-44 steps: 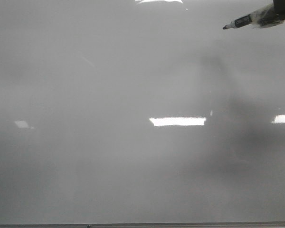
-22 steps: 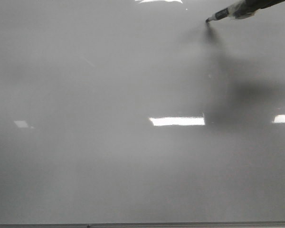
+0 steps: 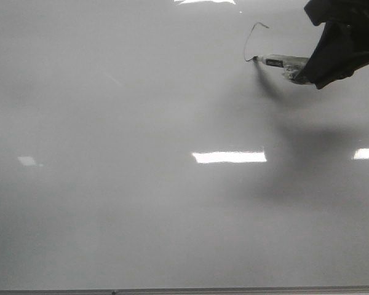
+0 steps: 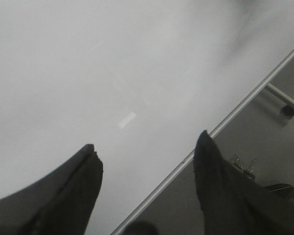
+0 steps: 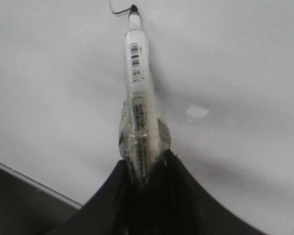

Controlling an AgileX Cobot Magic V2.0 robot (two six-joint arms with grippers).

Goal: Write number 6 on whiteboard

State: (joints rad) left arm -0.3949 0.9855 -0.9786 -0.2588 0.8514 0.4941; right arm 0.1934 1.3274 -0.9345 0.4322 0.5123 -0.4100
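Glossy whiteboard [image 3: 141,203] is filling the front view; a hooked first stroke of the number 6 [image 3: 251,42] is being shown near its upper right, touched by the marker [image 3: 281,61] clamped in the right gripper [image 3: 307,72]. Left wrist view: the left gripper [image 4: 147,161] is being held wide open, empty, over the board's framed edge. Right wrist view: a barcode label is seen on the marker; its print is unreadable.

Grey floor [image 4: 264,142] beyond the board edge. A caster wheel [image 4: 287,110] on a pale metal leg [image 4: 279,94]. Thin cables [image 4: 277,187] nearby.

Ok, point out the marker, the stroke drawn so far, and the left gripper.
marker [image 5: 137,73]: right wrist view, labelled barrel.
stroke [image 3: 248,42]: front view, middle of the curved line.
left gripper [image 4: 147,152]: left wrist view, midway between fingertips.
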